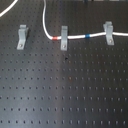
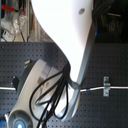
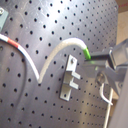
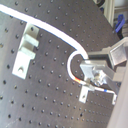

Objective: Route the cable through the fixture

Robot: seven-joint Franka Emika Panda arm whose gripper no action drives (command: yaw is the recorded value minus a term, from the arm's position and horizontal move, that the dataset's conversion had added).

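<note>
We are pinching the cable (image 3: 60, 50) in our claw (image 3: 95, 59), closed at its green mark, holding its loop at twelve o'clock above the fixture (image 3: 70, 77) for threading

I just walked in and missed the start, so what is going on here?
A robot arm is threading a white cable through grey clips on a black perforated board. In the first exterior view the cable already runs through the middle clip and the right clip, while the left clip stands empty. In the first wrist view the hand grips the cable at its green mark, beside a clip.
</note>
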